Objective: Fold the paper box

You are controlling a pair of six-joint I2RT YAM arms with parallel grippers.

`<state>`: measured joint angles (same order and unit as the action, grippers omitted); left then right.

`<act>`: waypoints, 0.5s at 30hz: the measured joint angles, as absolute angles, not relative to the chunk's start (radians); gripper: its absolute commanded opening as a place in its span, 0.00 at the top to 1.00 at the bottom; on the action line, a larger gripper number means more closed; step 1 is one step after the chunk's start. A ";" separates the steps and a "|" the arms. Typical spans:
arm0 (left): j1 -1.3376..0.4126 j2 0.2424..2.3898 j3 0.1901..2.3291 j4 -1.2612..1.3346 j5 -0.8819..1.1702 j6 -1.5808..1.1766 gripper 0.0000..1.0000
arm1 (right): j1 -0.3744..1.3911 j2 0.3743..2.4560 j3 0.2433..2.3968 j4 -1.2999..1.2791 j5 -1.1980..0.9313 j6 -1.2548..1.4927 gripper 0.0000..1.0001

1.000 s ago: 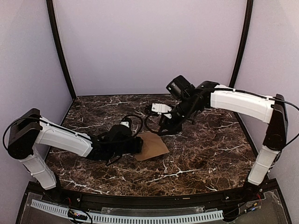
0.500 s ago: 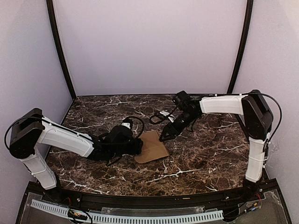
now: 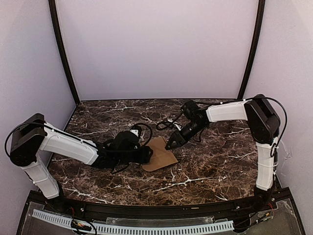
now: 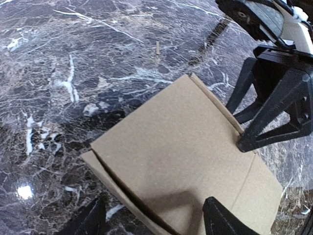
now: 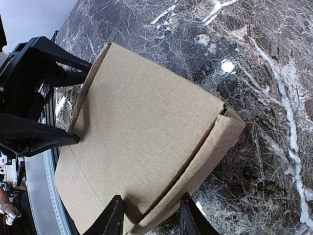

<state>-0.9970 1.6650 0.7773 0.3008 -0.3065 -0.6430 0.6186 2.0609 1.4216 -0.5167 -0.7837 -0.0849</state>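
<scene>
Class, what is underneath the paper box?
The paper box lies on the dark marble table, and only marble shows around its edges. Anything directly beneath it is hidden by the cardboard.

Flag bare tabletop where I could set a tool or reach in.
Free: the table strip between the paper box and the near edge, and the patch right of the box toward the right arm's base. Crowded: centre, where left gripper and right gripper flank the box, cables behind.
</scene>
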 measured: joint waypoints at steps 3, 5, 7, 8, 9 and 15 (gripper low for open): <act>-0.997 1.665 0.769 0.325 -0.247 -0.682 0.37 | 0.618 2.061 1.418 -0.511 -0.788 -0.076 0.61; -0.997 1.665 0.758 0.334 -0.217 -0.706 0.38 | 0.617 2.061 1.416 -0.508 -0.790 -0.072 0.59; -0.997 1.665 0.752 0.343 -0.200 -0.719 0.38 | 0.617 2.061 1.415 -0.506 -0.793 -0.069 0.57; -0.997 1.665 0.751 0.344 -0.196 -0.720 0.38 | 0.617 2.061 1.415 -0.505 -0.793 -0.068 0.56; -0.997 1.665 0.751 0.344 -0.194 -0.721 0.38 | 0.617 2.061 1.415 -0.505 -0.794 -0.067 0.55; -0.995 1.665 0.752 0.344 -0.191 -0.701 0.36 | 0.617 2.043 1.392 -0.501 -0.797 -0.065 0.45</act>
